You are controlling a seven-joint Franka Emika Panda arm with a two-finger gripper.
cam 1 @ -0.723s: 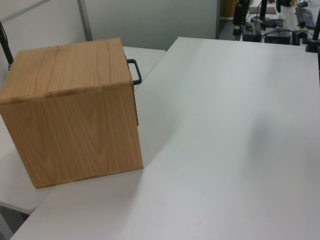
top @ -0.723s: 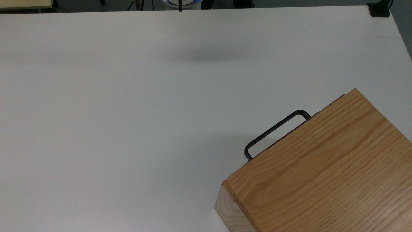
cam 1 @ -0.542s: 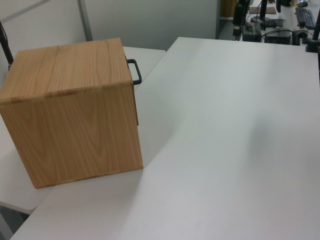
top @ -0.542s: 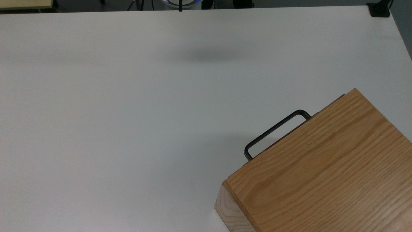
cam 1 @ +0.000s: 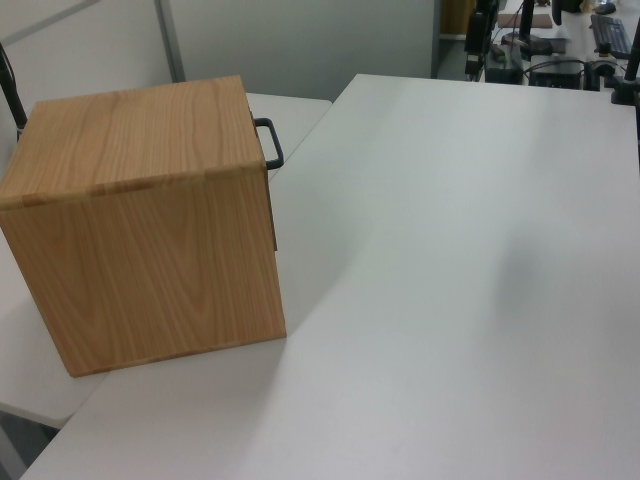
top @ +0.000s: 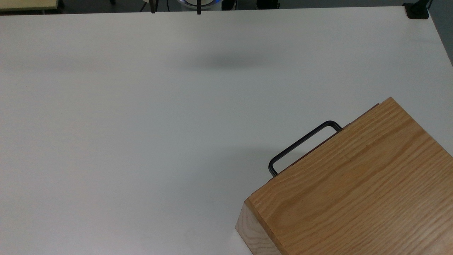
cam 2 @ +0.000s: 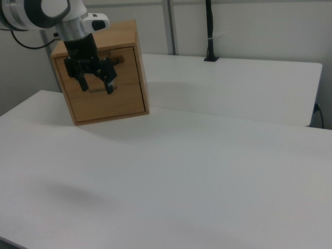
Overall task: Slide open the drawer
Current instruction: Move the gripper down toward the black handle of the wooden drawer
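Hanging high at the right view's far left with fingers spread, our gripper [cam 2: 96, 84] hovers before the closed drawer [cam 2: 104, 83], whose handle [top: 303, 145] juts from the cabinet [top: 354, 184] on the table [top: 141, 124].

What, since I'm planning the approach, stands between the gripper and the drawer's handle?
Nothing visible does. The open gripper hangs above the white table, and only tabletop lies before the drawer's black handle.
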